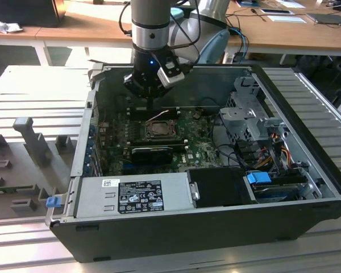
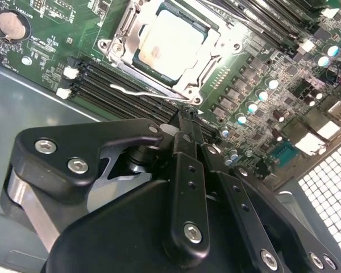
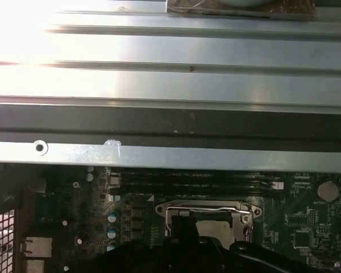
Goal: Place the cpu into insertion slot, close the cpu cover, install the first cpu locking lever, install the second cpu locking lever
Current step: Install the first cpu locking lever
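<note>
Black and matte, the arm's one tool (image 1: 154, 105) hangs inside the open computer case, just above the far edge of the socket. In the second wrist view its two slim fingers (image 2: 187, 149) lie pressed together with nothing between them, tips down near the memory slots beside the socket.

One small square chip with a pale silvery-beige face, the cpu (image 2: 171, 44), already sits in the insertion slot (image 1: 159, 128), a square socket with a silver rim on the green circuit board (image 2: 51, 42). One thin silver metal frame with a square cut-out, the cpu cover (image 2: 216, 54), lies closed around the chip. One bright wire lever (image 2: 137, 91) runs along the socket's side nearest the tool.

Outward, one round coin battery (image 2: 12, 24) sits on the board, and one grey power supply box (image 1: 133, 195) fills the case's near edge in the exterior view. Ribbed aluminium counter (image 1: 34, 102) surrounds the case.
</note>
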Robot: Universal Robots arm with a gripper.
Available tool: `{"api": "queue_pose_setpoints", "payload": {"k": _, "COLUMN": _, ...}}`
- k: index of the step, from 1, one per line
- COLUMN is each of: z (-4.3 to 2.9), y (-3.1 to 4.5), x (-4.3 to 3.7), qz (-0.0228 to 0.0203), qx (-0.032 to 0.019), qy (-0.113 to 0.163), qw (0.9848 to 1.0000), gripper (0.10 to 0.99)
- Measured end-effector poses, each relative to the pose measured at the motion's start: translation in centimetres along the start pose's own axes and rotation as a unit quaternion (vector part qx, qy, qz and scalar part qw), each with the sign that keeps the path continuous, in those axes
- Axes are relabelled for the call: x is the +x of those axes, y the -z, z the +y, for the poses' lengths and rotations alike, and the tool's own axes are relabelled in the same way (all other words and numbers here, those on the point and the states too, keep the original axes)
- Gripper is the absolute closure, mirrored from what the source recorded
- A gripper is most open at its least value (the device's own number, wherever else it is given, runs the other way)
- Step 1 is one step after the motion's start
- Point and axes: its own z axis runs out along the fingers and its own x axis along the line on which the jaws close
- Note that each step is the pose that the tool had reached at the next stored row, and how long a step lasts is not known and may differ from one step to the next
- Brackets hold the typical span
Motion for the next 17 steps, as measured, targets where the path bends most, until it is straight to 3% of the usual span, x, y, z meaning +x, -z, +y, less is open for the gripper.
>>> {"api": "queue_pose_setpoints", "payload": {"k": 11, "z": -0.04, "y": -0.38, "x": -1.18, "qz": 0.0000, "qx": -0.0004, "qy": 0.000, "qw": 1.0000, "gripper": 0.980}}
{"api": "queue_pose_setpoints", "payload": {"k": 12, "z": -0.07, "y": -0.44, "x": -1.25, "qz": 0.0000, "qx": -0.0036, "qy": 0.000, "qw": 1.0000, "gripper": 0.980}}
{"api": "queue_pose_setpoints", "payload": {"k": 13, "z": -0.07, "y": -0.47, "x": -1.29, "qz": -0.0001, "qx": -0.0105, "qy": 0.000, "qw": 0.9999, "gripper": 0.980}}
{"api": "queue_pose_setpoints", "payload": {"k": 14, "z": -0.07, "y": -0.49, "x": -1.32, "qz": -0.0006, "qx": -0.0211, "qy": 0.000, "qw": 0.9998, "gripper": 0.980}}
{"api": "queue_pose_setpoints", "payload": {"k": 15, "z": -0.07, "y": -0.64, "x": -1.35, "qz": -0.0008, "qx": -0.0264, "qy": 0.000, "qw": 0.9997, "gripper": 0.980}}
{"api": "queue_pose_setpoints", "payload": {"k": 17, "z": -0.10, "y": -1.16, "x": -1.39, "qz": -0.0004, "qx": -0.0265, "qy": 0.005, "qw": 0.9996, "gripper": 0.980}}
